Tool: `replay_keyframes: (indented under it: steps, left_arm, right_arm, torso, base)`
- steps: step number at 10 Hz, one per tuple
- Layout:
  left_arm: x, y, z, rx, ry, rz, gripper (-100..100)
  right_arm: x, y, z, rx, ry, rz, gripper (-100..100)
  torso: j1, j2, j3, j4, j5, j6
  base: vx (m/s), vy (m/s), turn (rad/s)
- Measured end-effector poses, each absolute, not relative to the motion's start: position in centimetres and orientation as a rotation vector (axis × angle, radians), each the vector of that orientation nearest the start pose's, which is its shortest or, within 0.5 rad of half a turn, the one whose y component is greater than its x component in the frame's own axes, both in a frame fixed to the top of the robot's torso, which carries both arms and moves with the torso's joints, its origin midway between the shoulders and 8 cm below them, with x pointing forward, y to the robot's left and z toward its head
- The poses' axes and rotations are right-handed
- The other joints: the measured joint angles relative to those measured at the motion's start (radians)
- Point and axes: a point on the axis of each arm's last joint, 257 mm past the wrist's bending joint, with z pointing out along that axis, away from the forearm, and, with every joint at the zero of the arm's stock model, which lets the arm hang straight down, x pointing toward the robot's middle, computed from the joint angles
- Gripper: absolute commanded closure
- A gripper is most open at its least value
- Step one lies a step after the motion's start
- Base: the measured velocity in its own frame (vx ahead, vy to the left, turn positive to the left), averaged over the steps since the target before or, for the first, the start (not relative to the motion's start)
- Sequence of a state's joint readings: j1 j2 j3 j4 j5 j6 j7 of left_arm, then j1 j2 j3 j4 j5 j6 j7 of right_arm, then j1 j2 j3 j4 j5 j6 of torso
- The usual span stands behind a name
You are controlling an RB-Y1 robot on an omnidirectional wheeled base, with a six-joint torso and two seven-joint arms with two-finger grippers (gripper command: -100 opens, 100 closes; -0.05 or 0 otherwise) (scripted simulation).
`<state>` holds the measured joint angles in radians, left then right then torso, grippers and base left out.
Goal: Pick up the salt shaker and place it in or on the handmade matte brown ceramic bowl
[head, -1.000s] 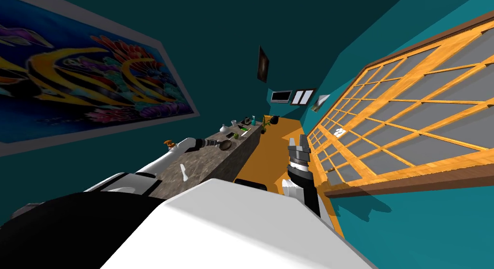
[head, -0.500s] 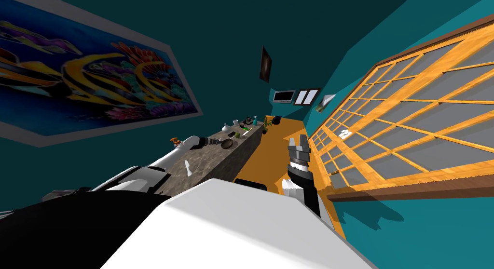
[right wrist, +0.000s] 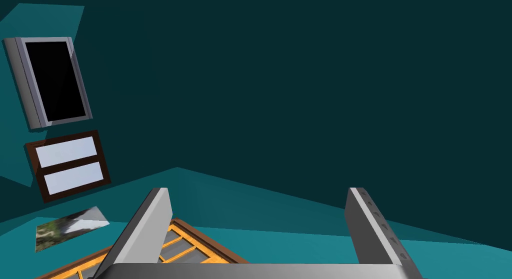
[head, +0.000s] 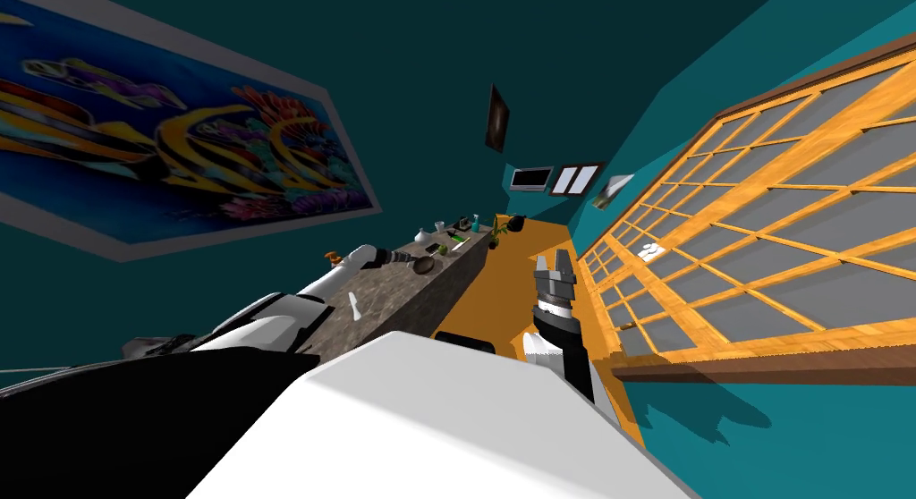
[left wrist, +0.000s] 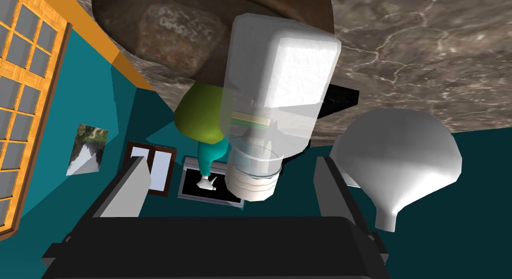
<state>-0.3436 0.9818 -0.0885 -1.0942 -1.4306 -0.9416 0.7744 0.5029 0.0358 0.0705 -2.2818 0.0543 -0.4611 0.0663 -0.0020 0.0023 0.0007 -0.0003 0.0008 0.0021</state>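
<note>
— What colour is the salt shaker (left wrist: 272, 91)?
— Clear and glassy, white at both ends. The bowl (left wrist: 165, 26) is matte brown, mottled paler inside.
— And the counter (head: 394, 292)?
— Grey-brown, veined like marble. On it are a yellow-green round thing (left wrist: 200, 116), a teal bottle (left wrist: 207, 158) and a plain white vase (left wrist: 400, 156).
— Upper left of the head view?
— A painting (head: 179, 154): deep blue, yellow-and-black stripes, red and purple coral, grey frame. At the right, a window lattice (head: 760, 216) of orange wood over grey panes. The floor (head: 505, 279) is orange, the walls (head: 429, 55) dark teal
</note>
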Motion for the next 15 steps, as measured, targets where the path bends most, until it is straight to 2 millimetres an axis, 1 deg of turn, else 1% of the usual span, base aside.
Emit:
replay_keyframes:
  steps: [1,2,3,4,5,6,7,8,9,10,11,13,14,15]
  left_arm:
    - [53.1,41.8,-22.4,0.351,2.219,-0.408,-100]
    - [54.1,41.4,-21.3,0.357,2.197,-0.407,-100]
    - [54.2,40.4,-22.5,0.386,2.223,-0.421,-100]
    - [54.2,40.0,-22.8,0.404,2.244,-0.431,-100]
    - [54.6,40.0,-22.4,0.401,2.246,-0.434,-100]
    - [55.5,39.8,-21.3,0.406,2.23,-0.433,-100]
    - [56.1,39.3,-19.7,0.422,2.204,-0.429,-100]
    - [56.8,39.1,-18.8,0.425,2.188,-0.429,-100]
    - [56.8,38.4,-20.1,0.456,2.214,-0.443,-100]
    - [56.8,38.0,-20.6,0.474,2.243,-0.449,-100]
    - [57.3,37.7,-20.1,0.474,2.243,-0.452,-100]
    - [59.2,36.9,-17.4,0.492,2.201,-0.446,-100]
    - [59.4,36.7,-16.7,0.499,2.191,-0.444,-100]
    - [59.3,36.5,-16.6,0.502,2.189,-0.443,-100]
  right_arm:
    - [35.3,-25.4,1.7,0.663,0.66,1.267,0]
    - [35.3,-25.4,1.7,0.663,0.66,1.267,0]
    - [35.3,-25.5,1.7,0.663,0.66,1.267,0]
    - [35.3,-25.4,1.7,0.663,0.66,1.267,0]
    - [35.3,-25.4,1.7,0.662,0.66,1.267,0]
    - [35.3,-25.4,1.7,0.663,0.66,1.267,0]
    - [35.3,-25.5,1.7,0.663,0.66,1.267,0]
    - [35.3,-25.5,1.7,0.663,0.66,1.267,0]
    - [35.3,-25.5,1.7,0.663,0.66,1.267,0]
    - [35.3,-25.4,1.7,0.662,0.66,1.267,0]
    - [35.3,-25.4,1.7,0.662,0.66,1.267,0]
    - [35.3,-25.4,1.7,0.663,0.66,1.267,0]
    - [35.3,-25.4,1.7,0.663,0.66,1.267,0]
    - [35.3,-25.4,1.7,0.662,0.66,1.267,0]
  torso:
    - [0.0,-0.001,0.0,0.0,0.0,0.0]
    - [0.001,-0.002,-0.001,0.0,0.0,0.0]
    - [0.001,0.0,0.0,0.0,0.0,-0.001]
    - [0.0,0.001,0.0,0.0,0.0,0.0]
    - [0.0,-0.001,0.0,0.0,0.0,0.0]
    - [0.001,-0.002,-0.001,0.0,0.0,0.0]
    - [0.001,-0.003,-0.001,0.0,0.0,0.0]
    - [0.001,-0.003,-0.002,-0.001,0.0,0.0]
    - [0.001,-0.001,-0.001,0.0,0.001,-0.001]
    - [0.0,0.001,0.001,0.0,0.0,0.0]
    - [0.0,0.0,0.0,0.0,0.0,0.0]
    - [0.001,-0.003,-0.002,0.0,0.0,0.0]
    - [0.001,-0.003,-0.002,-0.001,0.0,0.0]
    - [0.001,-0.003,-0.002,-0.001,0.0,0.0]
  base:
    - [-0.009,-0.003,-0.02]
    - [-0.049,-0.013,0.211]
    - [-0.053,-0.021,0.153]
    - [-0.023,-0.011,-0.007]
    - [-0.004,-0.002,-0.028]
    - [0.005,0.002,-0.009]
    - [0.006,0.002,0.007]
    - [-0.044,-0.012,0.203]
    - [-0.065,-0.021,0.146]
    - [-0.032,-0.013,0.001]
    - [-0.002,-0.004,-0.018]
    - [0.009,0.002,-0.005]
    - [0.005,0.001,0.003]
    - [0.0,0.0,0.0]
